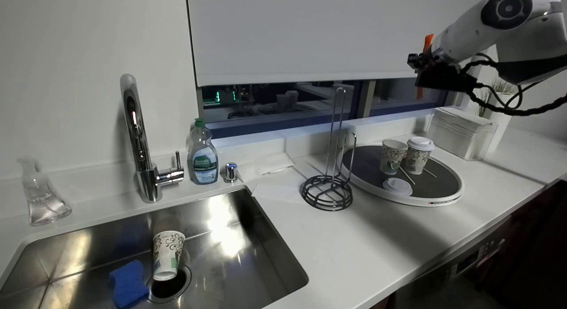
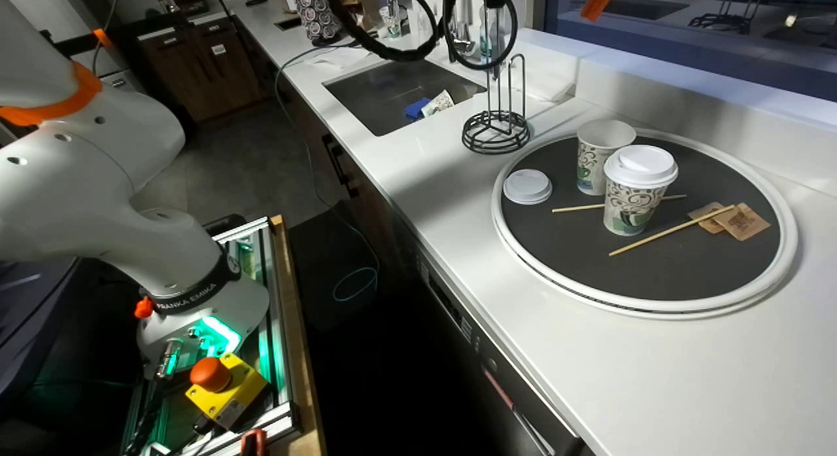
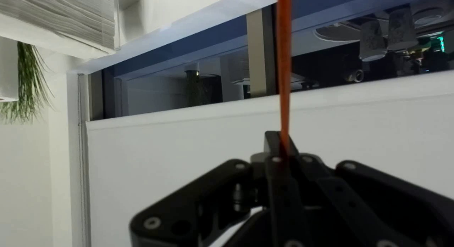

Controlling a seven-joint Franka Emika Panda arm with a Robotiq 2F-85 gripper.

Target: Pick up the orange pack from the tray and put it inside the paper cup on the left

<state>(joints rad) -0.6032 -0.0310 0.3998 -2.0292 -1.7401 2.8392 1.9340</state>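
Orange pack (image 3: 284, 62): off the tray (image 2: 667, 273), gripped in the hand (image 3: 283, 144), well above the bench (image 1: 354, 242).
Hand jaws: closed right down on the pack, which shows edge-on in the wrist view.
Hand aim: about level, at the window blind (image 3: 177, 155), not down.
Pack long axis: near upright, slight lean, across the hand's aim.
Left cup: open paper cup (image 2: 594, 161), I'd say. Mouth up on the tray, left of the lidded cup (image 2: 634, 201) in both exterior views.
Pack to cup: well apart. In an exterior view the pack's lower end (image 1: 420, 92) is up and right of the cup. Depth offset toward the blind: can't tell.
Next move: probably sideways over the cup mouth, then down, lower end first. Axis looks usable as is; centring is what matters.
Watch: lidded cup is just beside the target, touching or not unclear. A level hand coming in low could knock either one.
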